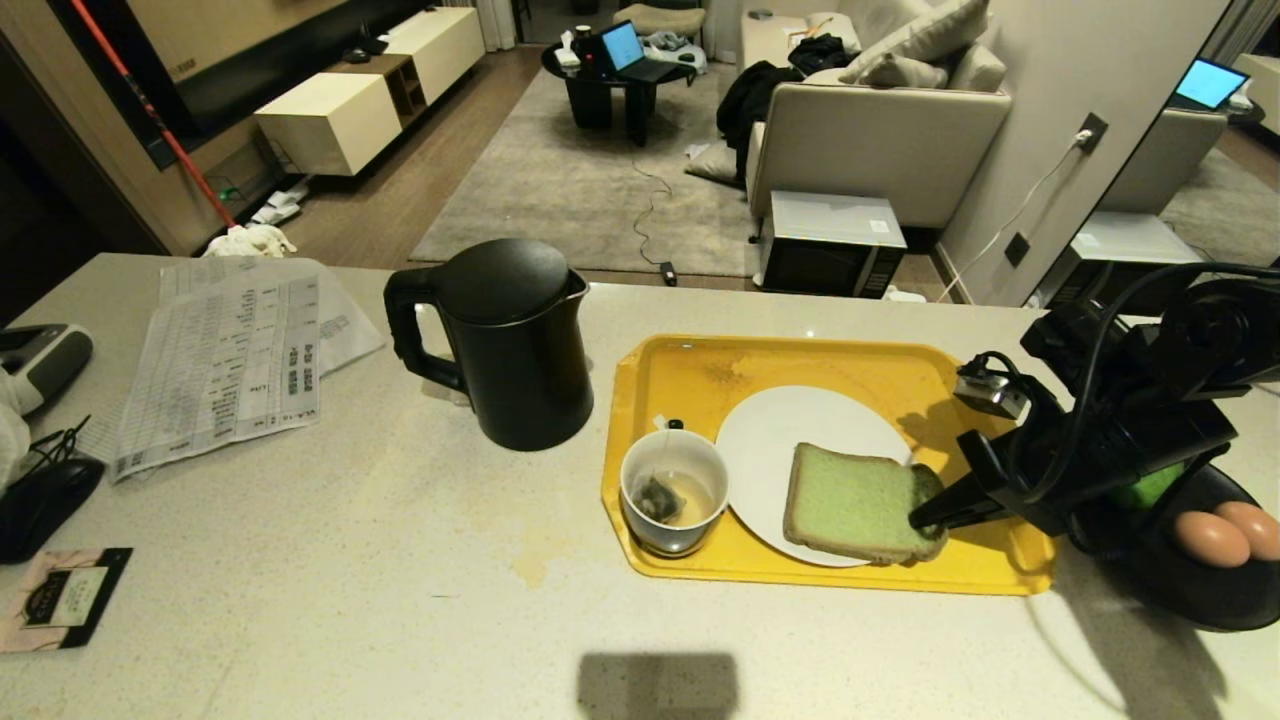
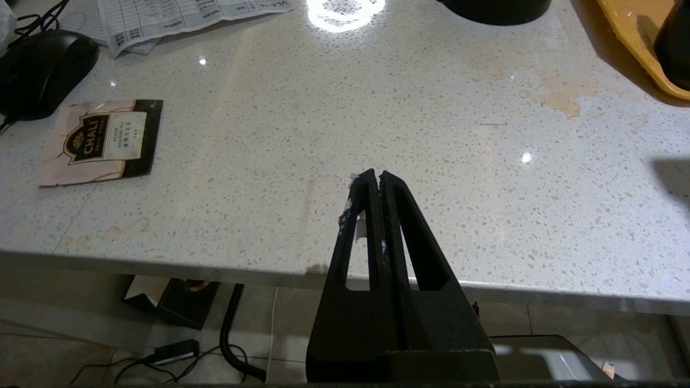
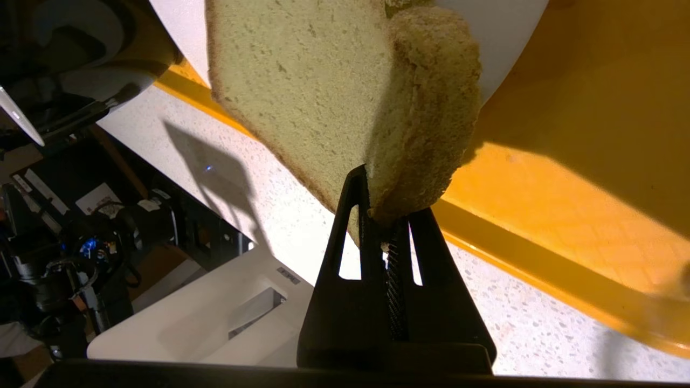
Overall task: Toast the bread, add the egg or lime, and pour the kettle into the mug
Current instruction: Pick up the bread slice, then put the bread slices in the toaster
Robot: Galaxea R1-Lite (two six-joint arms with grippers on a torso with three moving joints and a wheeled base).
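Note:
The pale green bread [image 1: 850,500] lies on the white plate [image 1: 770,440] in the yellow tray [image 1: 700,370]. My right gripper [image 1: 925,515] is shut on its right corner. In the right wrist view the bread [image 3: 323,81] buckles where the right gripper [image 3: 377,199] pinches the crust. The black kettle [image 1: 515,340] stands left of the tray. The mug [image 1: 673,490], with a tea bag and some liquid, sits in the tray's front left. The lime [image 1: 1150,487] is mostly hidden behind my right arm. Two brownish eggs [image 1: 1210,537] lie beside it; no white mark shows. My left gripper [image 2: 375,175] is shut and empty over the counter's front edge.
A black bowl [image 1: 1220,600] at the far right holds the eggs and lime. A white toaster [image 3: 215,323] with an open slot sits below the counter edge. Papers [image 1: 230,360], a black mouse [image 1: 45,500] and a tea sachet [image 1: 65,595] lie on the left.

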